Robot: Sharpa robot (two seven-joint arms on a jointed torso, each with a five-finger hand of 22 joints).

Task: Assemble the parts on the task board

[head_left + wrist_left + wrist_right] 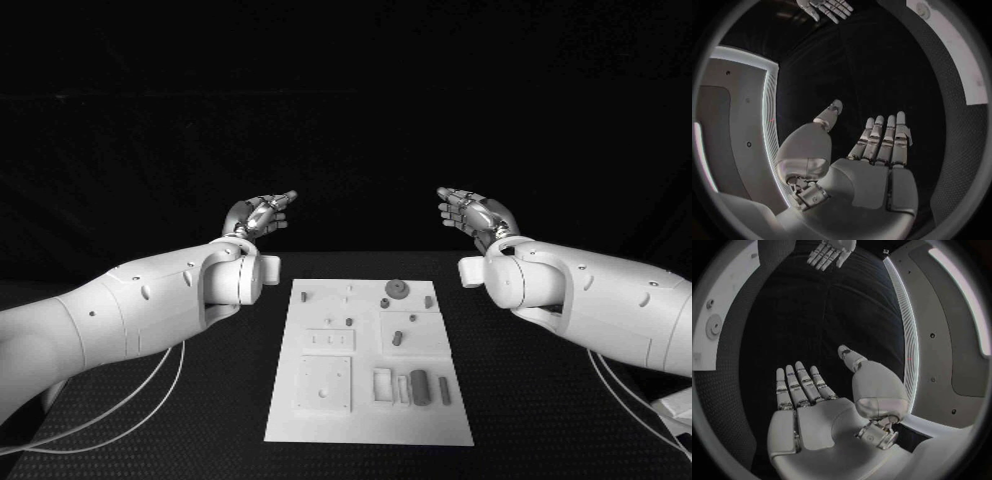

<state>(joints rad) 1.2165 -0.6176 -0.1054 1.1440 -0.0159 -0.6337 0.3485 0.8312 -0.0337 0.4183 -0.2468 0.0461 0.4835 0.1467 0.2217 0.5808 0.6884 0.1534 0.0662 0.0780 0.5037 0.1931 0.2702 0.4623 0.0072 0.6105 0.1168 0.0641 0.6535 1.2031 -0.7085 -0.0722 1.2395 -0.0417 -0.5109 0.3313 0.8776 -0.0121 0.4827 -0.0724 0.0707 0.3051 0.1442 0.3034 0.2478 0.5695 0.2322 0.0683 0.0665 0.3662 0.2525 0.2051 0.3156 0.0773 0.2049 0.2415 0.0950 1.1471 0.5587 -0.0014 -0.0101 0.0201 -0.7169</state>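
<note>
Two white arms raised above a black table (173,440). Left hand (257,217) and right hand (476,215) both empty, palms facing inward, fingers spread apart. White task board (325,425) flat on table between them, apparently carrying small grey parts (420,387).

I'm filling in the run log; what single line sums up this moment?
left hand: open, raised beyond board | right hand: open, raised beyond board | task board: on table, untouched | parts: on board
</note>
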